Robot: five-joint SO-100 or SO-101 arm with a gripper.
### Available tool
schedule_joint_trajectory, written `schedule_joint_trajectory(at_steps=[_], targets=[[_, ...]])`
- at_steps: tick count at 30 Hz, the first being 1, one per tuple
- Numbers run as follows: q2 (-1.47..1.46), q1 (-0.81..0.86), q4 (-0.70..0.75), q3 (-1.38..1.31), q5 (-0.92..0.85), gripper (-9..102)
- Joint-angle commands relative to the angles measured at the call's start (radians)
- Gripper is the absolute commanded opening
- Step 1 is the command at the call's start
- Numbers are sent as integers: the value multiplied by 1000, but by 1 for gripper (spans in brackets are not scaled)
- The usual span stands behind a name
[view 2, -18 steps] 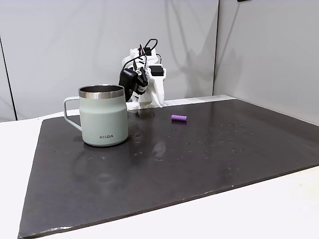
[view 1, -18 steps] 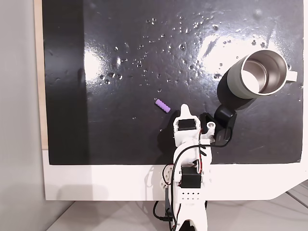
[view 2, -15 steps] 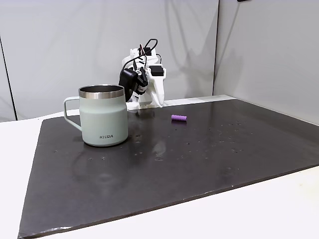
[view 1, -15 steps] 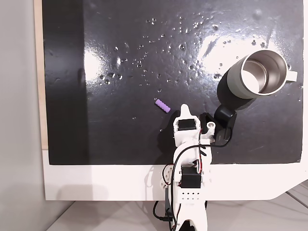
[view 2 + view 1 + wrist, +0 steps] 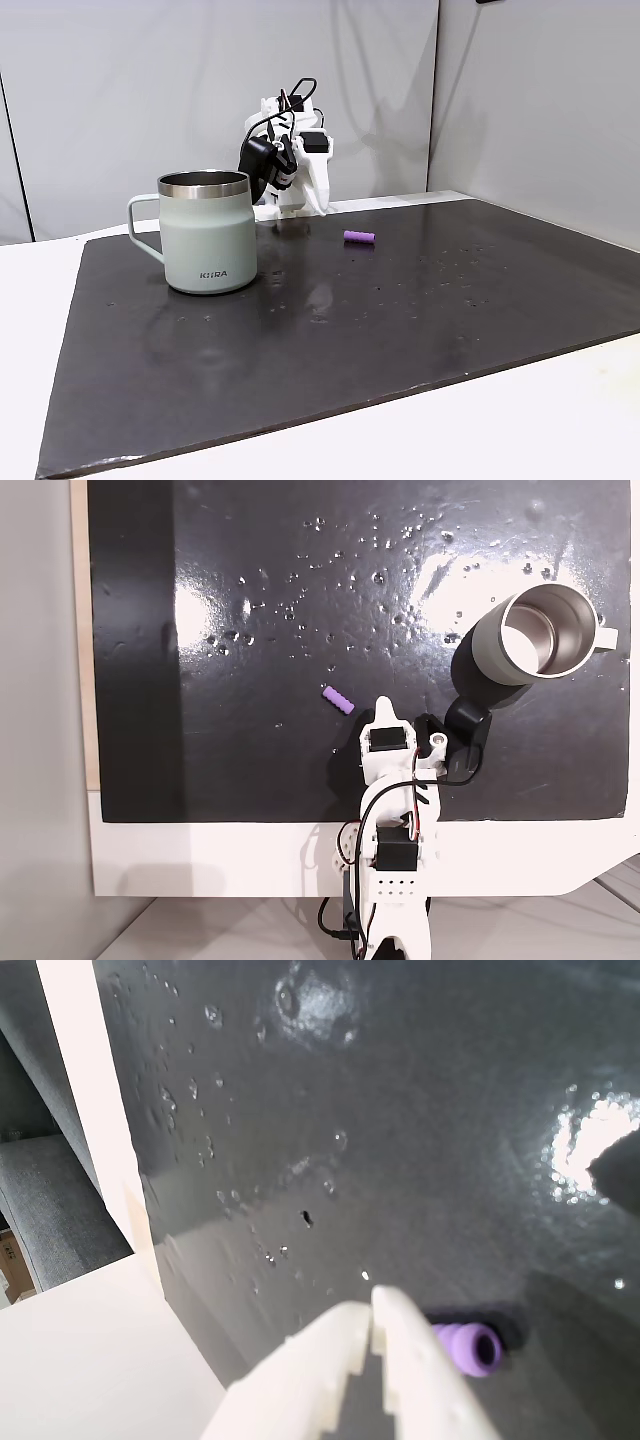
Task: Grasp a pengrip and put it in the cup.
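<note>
- The tiny purple ribbed rubber pengrip [image 5: 339,698] lies on its side on the glossy black mat [image 5: 250,760] that covers the white table [image 5: 200,860]; in the top-down fixed view it is left of the grey-sided metal cup, well apart from it, and just up and left of the arm.
- In the low fixed view the pengrip [image 5: 359,237] lies flat on the mat to the right of the cup [image 5: 207,232], free of any contact.
- The white arm [image 5: 395,810] stands at the lower edge of the mat, below and left of the cup in the top-down view.
- In the wrist view the white jaws [image 5: 371,1328] are pressed together with nothing between them; the pengrip [image 5: 468,1347] lies on the mat just to their right, its open end showing.
- The cup [image 5: 528,635] stands upright on the mat, its shiny steel inside showing and its small white handle pointing right in the top-down view.
</note>
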Motion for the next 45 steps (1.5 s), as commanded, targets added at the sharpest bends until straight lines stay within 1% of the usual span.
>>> schedule_joint_trajectory(at_steps=[1, 3, 7, 15, 19, 29, 35, 41, 45], targets=[[6, 2, -44, -5, 3, 0], [6, 12, -29, -11, 48, 0], [6, 21, -17, -35, 52, 0], [6, -6, 64, -127, 55, 0], [-43, -8, 71, -155, 63, 0], [-462, -35, 66, -374, 178, 0], [-762, -49, 107, -566, 291, 0], [-897, -106, 89, -632, 371, 0], [-1039, -135, 127, -741, 465, 0]])
